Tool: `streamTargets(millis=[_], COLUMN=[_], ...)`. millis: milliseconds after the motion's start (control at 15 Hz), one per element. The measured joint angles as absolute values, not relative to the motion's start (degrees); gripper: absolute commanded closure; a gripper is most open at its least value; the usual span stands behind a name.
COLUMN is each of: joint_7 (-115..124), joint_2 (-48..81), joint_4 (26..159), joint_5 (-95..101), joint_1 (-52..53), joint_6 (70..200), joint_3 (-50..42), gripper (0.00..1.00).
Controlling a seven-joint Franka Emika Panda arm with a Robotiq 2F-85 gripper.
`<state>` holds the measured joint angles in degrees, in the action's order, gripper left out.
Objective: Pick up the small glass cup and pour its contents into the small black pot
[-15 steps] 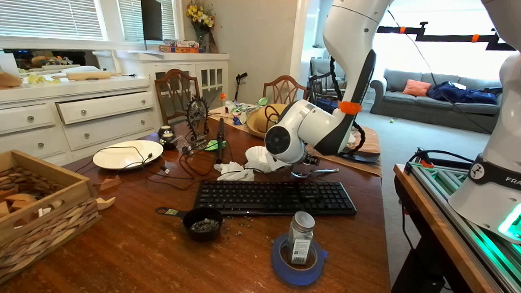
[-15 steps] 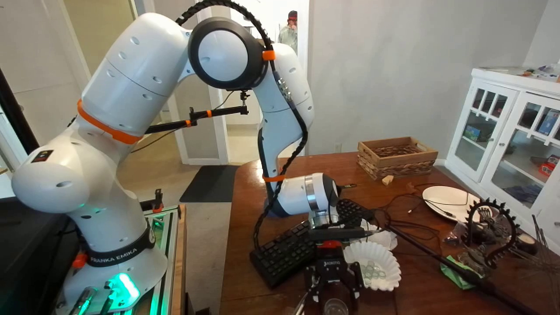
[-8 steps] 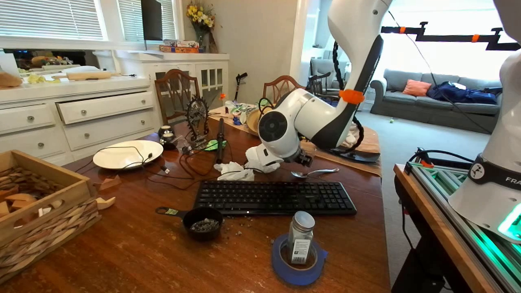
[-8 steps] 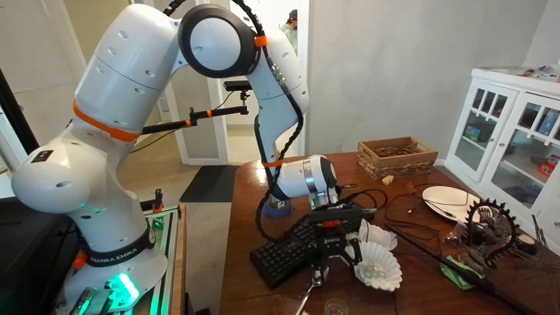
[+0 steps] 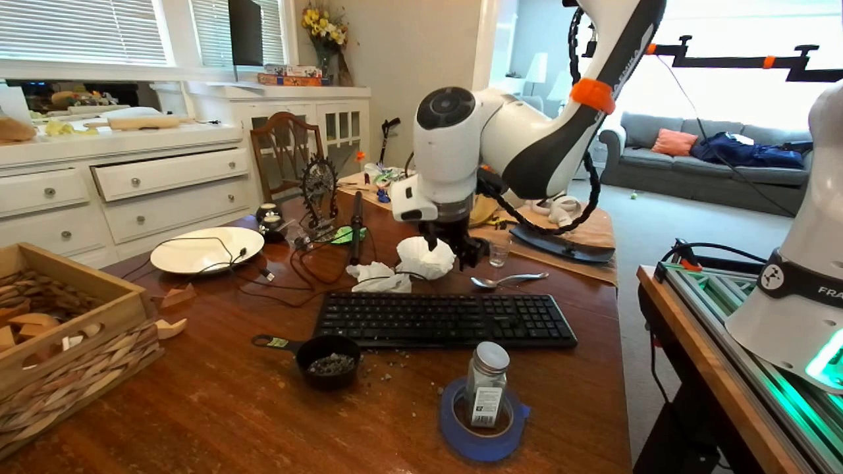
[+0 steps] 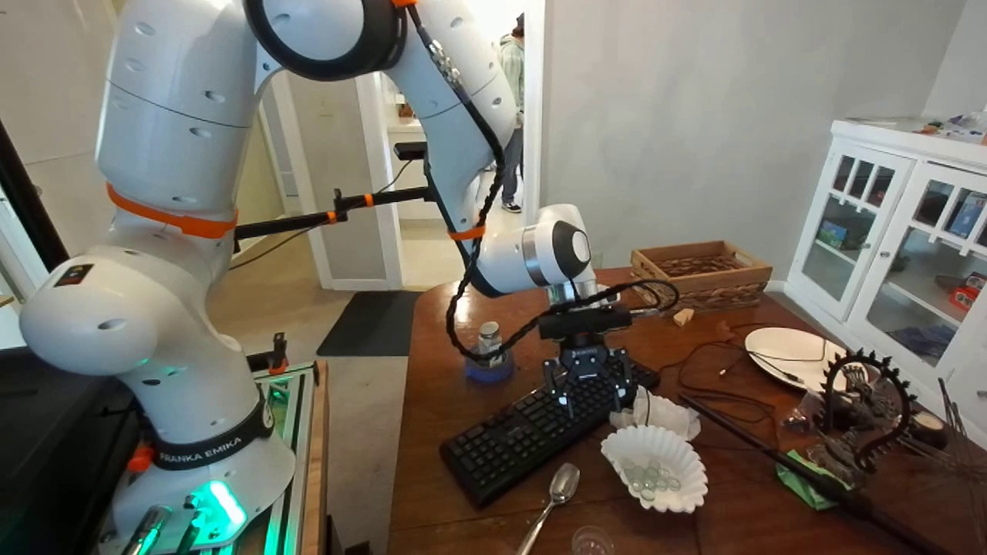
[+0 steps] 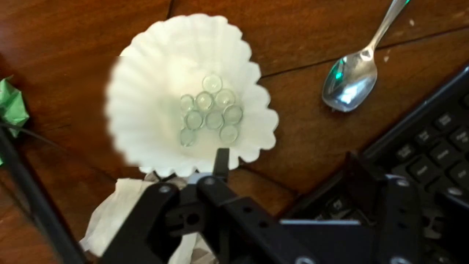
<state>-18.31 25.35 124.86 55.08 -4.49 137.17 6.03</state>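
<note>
While one small glass cup [image 5: 498,255] stands at the far right in an exterior view, beyond one spoon [image 7: 353,75] and one keyboard [image 5: 448,320], one small black pot [image 5: 328,383] holding grey bits [image 5: 332,364] sits at the near left. One white fluted bowl [image 7: 258,123] holds at least nine clear discs [image 7: 214,119]. Since a second ago the gripper [image 6: 594,402], its jaws apart, has moved away from the cup.
</note>
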Motion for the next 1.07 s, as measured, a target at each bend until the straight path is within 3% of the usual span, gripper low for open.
streamTargets(millis=[133, 533, 1000, 1067], joint_7=[-17.88, -10.49, 1.26, 2.83], joint_2=[23.34, 21.48, 21.44, 21.44], joint_4=[124.93, 124.15, 121.51, 121.08], joint_5=[50.07, 36.26, 24.59, 23.13], joint_1=[-4.39, -1.87, 2.15, 2.54], joint_6=[139.54, 141.45, 145.40, 146.04], joint_3=[6.06, 5.95, 4.17, 3.88], gripper=[0.29, 0.18, 0.19, 0.10])
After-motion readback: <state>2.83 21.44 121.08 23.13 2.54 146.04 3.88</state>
